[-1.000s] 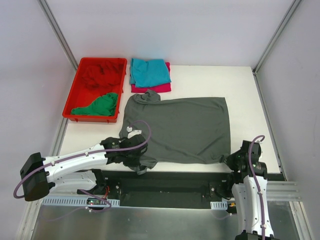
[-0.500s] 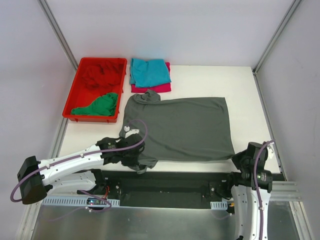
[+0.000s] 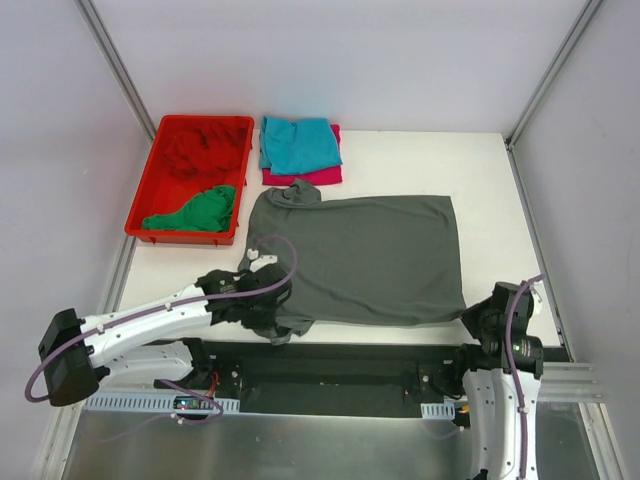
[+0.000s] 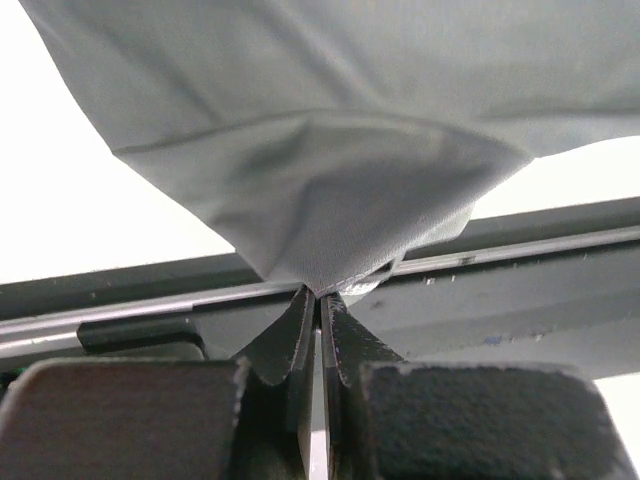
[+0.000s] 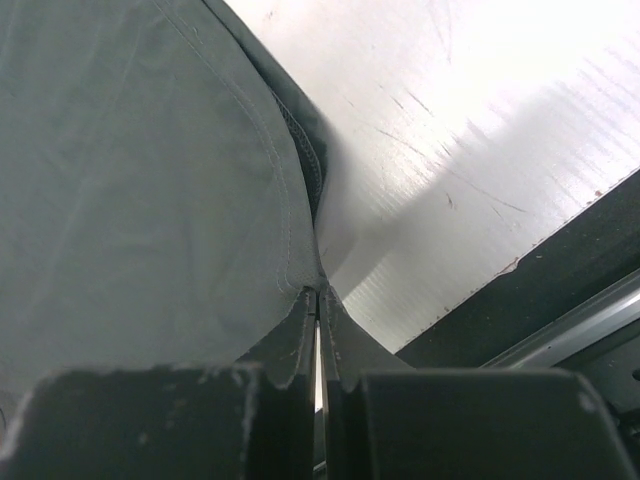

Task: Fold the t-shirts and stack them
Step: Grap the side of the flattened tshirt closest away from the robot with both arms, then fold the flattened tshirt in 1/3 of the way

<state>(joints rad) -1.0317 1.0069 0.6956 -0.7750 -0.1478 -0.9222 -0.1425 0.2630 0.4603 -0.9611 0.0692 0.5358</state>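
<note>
The dark grey t-shirt (image 3: pixel 365 255) lies spread flat on the white table (image 3: pixel 490 180), its collar toward the far left. My left gripper (image 3: pixel 284 328) is shut on its near left corner at the table's front edge; the cloth (image 4: pixel 320 170) bunches up from the fingertips. My right gripper (image 3: pixel 466 320) is shut on its near right hem corner (image 5: pixel 300 250). A folded teal t-shirt (image 3: pixel 298 143) lies on a folded magenta one (image 3: pixel 318 177) at the back. The green t-shirt (image 3: pixel 195 212) and the red t-shirt (image 3: pixel 200 150) lie crumpled in the bin.
The red plastic bin (image 3: pixel 145 190) stands at the table's back left, next to the folded pile. A black rail (image 3: pixel 350 365) runs along the table's front edge below the grippers. Metal frame posts rise at both back corners.
My right gripper has pulled the shirt's near right corner outward to the right, flattening that edge. My left gripper has shifted slightly while holding its corner.
</note>
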